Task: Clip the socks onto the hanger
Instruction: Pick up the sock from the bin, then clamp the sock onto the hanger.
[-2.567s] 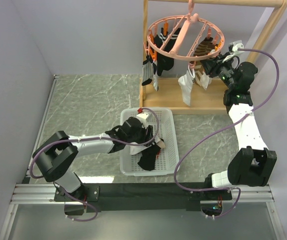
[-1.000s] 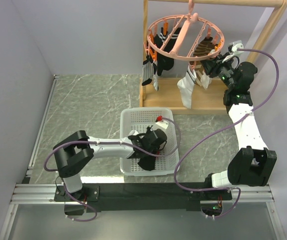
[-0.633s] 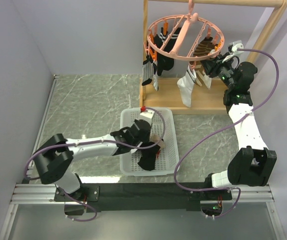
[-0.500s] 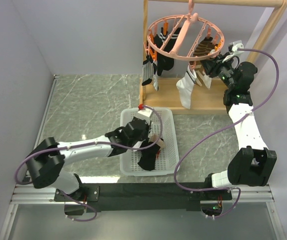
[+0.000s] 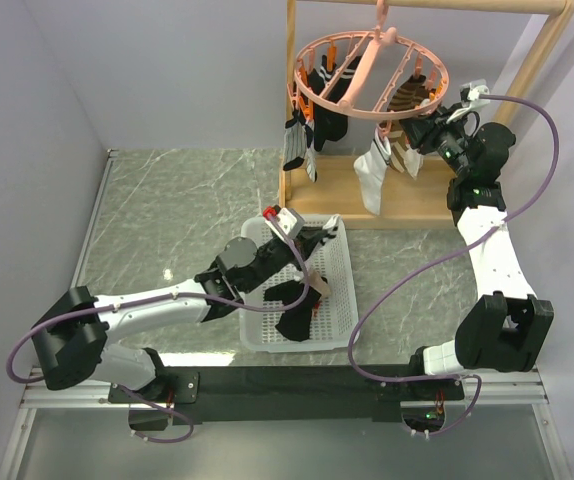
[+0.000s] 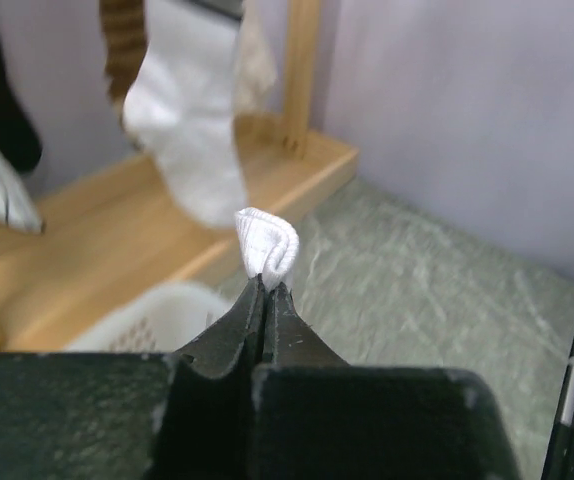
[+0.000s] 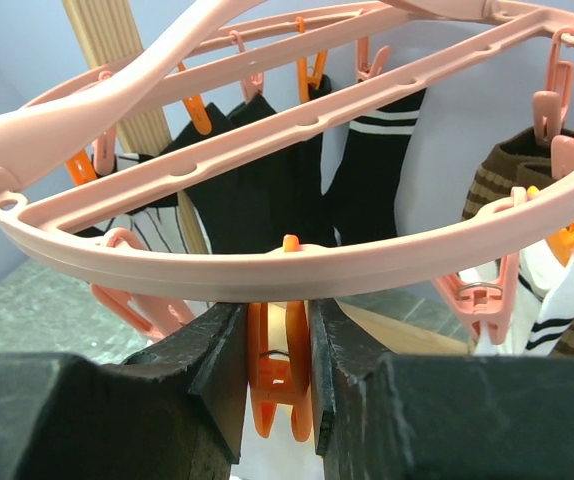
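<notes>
My left gripper (image 5: 325, 232) (image 6: 268, 283) is shut on a fold of a white sock (image 6: 267, 238), held above the far right part of the white basket (image 5: 341, 300). A black sock (image 5: 292, 318) lies in the basket. The pink ring hanger (image 5: 372, 75) (image 7: 267, 265) hangs from the wooden rack with several socks clipped on it: black (image 5: 329, 110), striped (image 5: 295, 145), white (image 5: 372, 180) and brown (image 5: 407, 100). My right gripper (image 5: 417, 133) (image 7: 277, 320) is shut on an orange clip (image 7: 279, 385) under the hanger's right rim, squeezing its two arms.
The wooden rack's base (image 5: 347, 190) (image 6: 117, 225) stands just behind the basket, its post (image 5: 537, 60) at the right. A white hanging sock (image 6: 192, 130) is straight ahead of the left gripper. Grey walls close in the left and back.
The left gripper shut on the white sock down in the basket, then rose and swung toward the rack with it. The right gripper has stayed on the clip.
</notes>
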`<state>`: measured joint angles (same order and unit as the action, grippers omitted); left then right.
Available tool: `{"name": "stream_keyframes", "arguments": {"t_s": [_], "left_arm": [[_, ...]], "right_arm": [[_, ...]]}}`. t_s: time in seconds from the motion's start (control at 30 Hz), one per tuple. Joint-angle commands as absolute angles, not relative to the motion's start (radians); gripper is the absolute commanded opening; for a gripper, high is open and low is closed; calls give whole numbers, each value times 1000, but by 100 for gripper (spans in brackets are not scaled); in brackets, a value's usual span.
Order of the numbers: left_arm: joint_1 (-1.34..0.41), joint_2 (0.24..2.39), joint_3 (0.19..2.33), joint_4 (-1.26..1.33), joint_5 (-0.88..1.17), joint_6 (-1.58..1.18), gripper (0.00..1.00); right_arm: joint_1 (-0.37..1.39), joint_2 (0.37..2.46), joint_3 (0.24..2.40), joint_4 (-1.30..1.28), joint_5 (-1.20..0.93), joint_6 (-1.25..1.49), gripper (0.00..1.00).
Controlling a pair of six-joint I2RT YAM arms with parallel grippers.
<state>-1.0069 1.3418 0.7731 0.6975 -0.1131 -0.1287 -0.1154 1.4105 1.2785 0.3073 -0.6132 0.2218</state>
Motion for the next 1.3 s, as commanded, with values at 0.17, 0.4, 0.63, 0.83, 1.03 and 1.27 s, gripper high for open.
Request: {"name": "stream_keyframes", "arguments": {"t_s": [0.17, 0.4, 0.63, 0.83, 1.03, 1.27], "left_arm": [[-996, 1505, 956, 1018, 121, -58, 1], [-993, 1684, 1083, 1189, 212, -103, 1], [-996, 1837, 1233, 1262, 172, -124, 1], [-1003, 1933, 1351, 1249, 57, -126, 1], [-1015, 2014, 1468, 1200, -29, -100, 1], [-1022, 2078, 1566, 1141, -113, -95, 1]], "right_arm": [[-103, 1424, 1336, 331, -626, 324, 0], [-103, 1411, 1335, 322, -632, 336, 0], [-104, 1390, 1331, 305, -617, 333, 0], [-103, 1382, 1336, 268, -580, 324, 0], [-103, 1362, 1336, 256, -551, 342, 0], [-103, 1351, 1339, 256, -529, 373, 0]]}}
